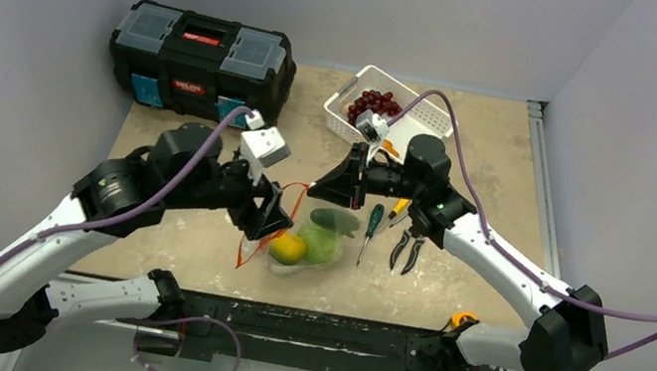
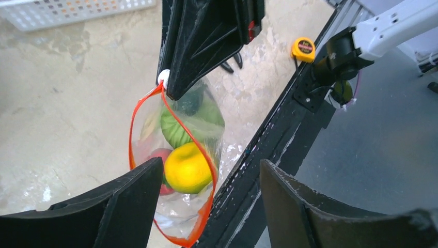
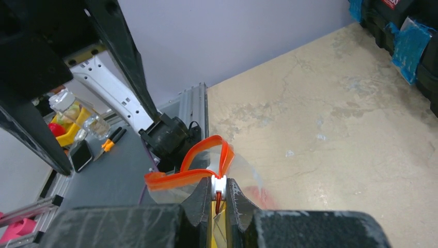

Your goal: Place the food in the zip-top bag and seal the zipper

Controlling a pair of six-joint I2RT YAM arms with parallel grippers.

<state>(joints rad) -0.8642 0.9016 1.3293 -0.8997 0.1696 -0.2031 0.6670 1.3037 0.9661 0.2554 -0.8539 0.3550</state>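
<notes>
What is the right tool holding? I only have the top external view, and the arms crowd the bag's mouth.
Observer: The right wrist view shows the right tool shut on the white slider of the zipper.
Operator: Is the mouth sealed?
Observer: No. In the left wrist view the zipper gapes in a wide orange-red loop.
Operator: And the other arm?
Observer: That same view shows the left tool open, its fingers wide apart and clamping nothing.
</notes>
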